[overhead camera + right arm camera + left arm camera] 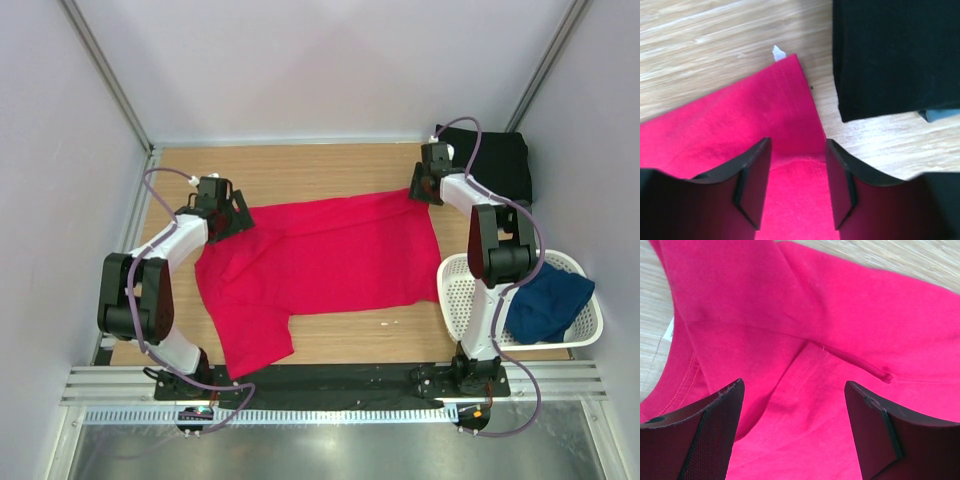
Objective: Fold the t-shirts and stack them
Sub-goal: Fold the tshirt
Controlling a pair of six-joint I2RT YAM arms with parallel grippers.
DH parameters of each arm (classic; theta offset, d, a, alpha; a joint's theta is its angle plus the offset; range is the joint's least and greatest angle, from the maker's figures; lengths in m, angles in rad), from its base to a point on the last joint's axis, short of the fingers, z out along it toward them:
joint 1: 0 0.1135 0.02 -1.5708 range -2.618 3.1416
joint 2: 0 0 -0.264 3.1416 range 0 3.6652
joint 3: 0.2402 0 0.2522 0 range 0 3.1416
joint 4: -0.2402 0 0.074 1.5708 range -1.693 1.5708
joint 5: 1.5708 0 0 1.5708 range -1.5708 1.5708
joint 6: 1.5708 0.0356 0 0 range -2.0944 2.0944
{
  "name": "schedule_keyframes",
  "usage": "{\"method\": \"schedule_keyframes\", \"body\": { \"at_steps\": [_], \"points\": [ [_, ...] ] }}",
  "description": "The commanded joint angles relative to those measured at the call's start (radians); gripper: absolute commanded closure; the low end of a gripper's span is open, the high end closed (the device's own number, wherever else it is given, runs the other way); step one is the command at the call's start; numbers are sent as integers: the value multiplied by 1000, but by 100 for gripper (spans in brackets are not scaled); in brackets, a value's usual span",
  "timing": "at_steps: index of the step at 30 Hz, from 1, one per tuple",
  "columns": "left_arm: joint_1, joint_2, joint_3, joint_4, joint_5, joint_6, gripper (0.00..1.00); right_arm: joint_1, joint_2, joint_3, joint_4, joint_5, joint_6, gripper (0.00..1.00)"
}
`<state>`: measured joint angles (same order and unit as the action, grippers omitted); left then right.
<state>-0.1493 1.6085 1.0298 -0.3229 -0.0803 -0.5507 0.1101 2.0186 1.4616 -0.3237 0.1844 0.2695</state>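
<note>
Left jaws gape wide above the red t-shirt (840, 315) — right jaws half-open astride its corner, gripping nothing.

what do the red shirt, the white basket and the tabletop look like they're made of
Red t-shirt: soft matte knit cloth, likely cotton; it creases and shows stitched hems.
White basket: seemingly rigid plastic, faintly glossy; its walls are pierced with regular holes.
Tabletop: pale smooth wood grain with streaks; could be laminate rather than solid wood.
</note>
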Motion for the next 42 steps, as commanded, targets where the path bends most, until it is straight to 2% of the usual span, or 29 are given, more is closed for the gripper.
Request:
{"method": "schedule_keyframes", "body": {
  "at_steps": [1, 3, 5, 7, 14, 23, 29, 32, 37, 42],
  "points": [
    [4, -2, -7, -2, -41, -23, 18, 3, -6, 8, -23, 56, 42, 49],
    [2, -2, -7, -1, -36, -22, 18, 3, -4, 8, -31, 58, 42, 57],
    [2, 1, -5, -1, -36, -14, 18, 3, 5, 5, -43, 59, 39, 59],
    [4, -1, -1, -1, -39, -8, 18, 3, 9, 3, -60, 59, 36, 66],
    [4, -10, 1, -4, -50, 6, 18, 3, -29, -35, -72, 56, 17, 75],
    [2, -7, 10, -21, -61, 32, 18, 3, -35, -113, -72, 68, -36, 77],
    [4, -21, 24, -41, -38, 126, 18, 3, -44, -43, -115, 130, -72, 77],
    [-3, -28, 30, -33, 30, 185, 18, 2, -73, 41, -164, 99, -50, 73],
    [-29, 1, 71, -8, 72, 265, 18, 32, -138, 109, -143, -77, 2, 63],
    [-30, 76, 118, 7, 122, 227, 23, 97, -144, 112, -132, -100, 17, 62]
  ]
}}
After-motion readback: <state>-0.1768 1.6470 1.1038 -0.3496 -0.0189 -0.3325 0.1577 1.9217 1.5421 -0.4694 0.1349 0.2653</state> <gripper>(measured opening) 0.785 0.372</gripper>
